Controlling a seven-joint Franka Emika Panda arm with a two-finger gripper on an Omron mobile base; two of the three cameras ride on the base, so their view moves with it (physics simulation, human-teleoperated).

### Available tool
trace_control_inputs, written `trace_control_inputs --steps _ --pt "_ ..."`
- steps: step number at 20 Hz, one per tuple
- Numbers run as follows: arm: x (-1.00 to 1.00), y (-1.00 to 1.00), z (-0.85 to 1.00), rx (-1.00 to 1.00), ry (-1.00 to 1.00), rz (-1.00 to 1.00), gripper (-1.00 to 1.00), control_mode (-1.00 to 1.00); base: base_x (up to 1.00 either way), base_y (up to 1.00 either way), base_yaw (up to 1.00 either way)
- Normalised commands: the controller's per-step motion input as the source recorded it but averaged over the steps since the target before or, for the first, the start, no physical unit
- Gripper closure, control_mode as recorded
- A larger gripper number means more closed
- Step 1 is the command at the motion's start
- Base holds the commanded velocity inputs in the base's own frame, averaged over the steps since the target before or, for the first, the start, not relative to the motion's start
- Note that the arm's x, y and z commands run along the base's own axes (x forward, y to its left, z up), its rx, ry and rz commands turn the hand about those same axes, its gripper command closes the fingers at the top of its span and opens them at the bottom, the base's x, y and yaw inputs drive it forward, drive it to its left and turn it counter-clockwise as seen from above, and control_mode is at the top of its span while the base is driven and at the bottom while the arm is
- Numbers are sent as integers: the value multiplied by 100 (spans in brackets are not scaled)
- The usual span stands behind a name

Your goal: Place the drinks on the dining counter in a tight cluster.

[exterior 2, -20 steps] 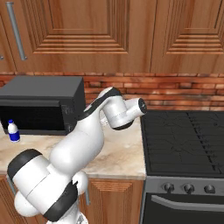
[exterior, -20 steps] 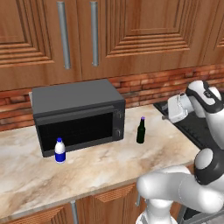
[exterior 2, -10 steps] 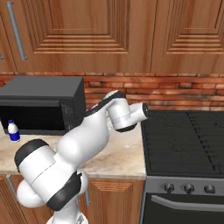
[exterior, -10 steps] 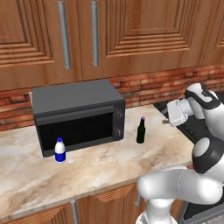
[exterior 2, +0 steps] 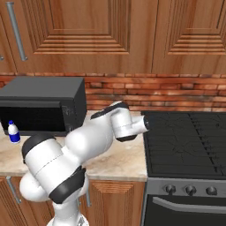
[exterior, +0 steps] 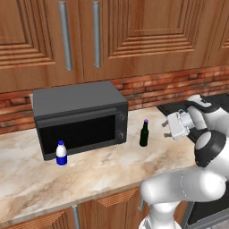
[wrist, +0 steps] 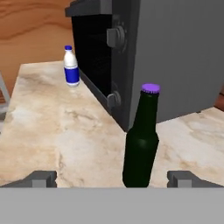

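A small dark bottle with a purple cap (exterior: 143, 134) stands upright on a marble counter, just right of the microwave. My gripper (exterior: 167, 129) hovers a short way to its right, level with it and pointing at it. In the hand view the dark bottle (wrist: 141, 144) rises close ahead, right of centre between the two fingertips of the gripper (wrist: 112, 179), which stands open and holds nothing. A small white-and-blue bottle (exterior: 61, 154) stands farther left, in front of the microwave's left end; the same white-and-blue bottle (exterior 2: 13, 132) (wrist: 71, 68) shows from the other sides. The dining counter is out of view.
A black microwave (exterior: 80, 118) sits at the back of this counter (exterior: 98, 174) under wooden upper cabinets (exterior: 112, 36). A black stove (exterior 2: 185, 137) adjoins the counter on the right. A red brick wall strip (exterior: 170, 87) runs behind. Bare marble lies in front of the bottles.
The hand has come down and a little to the left, closer to the dark bottle. Its jaws stayed open. Both bottles have kept their places.
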Motion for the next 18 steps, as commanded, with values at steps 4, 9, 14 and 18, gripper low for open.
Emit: trace_control_inputs --steps 4,9,14,18 --pt "22 0 0 0 21 7 -100 -100 0 0 0" --pt "24 5 0 0 14 1 -100 -100 0 0 0" --pt "16 23 -5 0 5 0 -100 -100 0 0 0" --pt "1 22 -23 0 0 0 -100 -100 0 0 0"
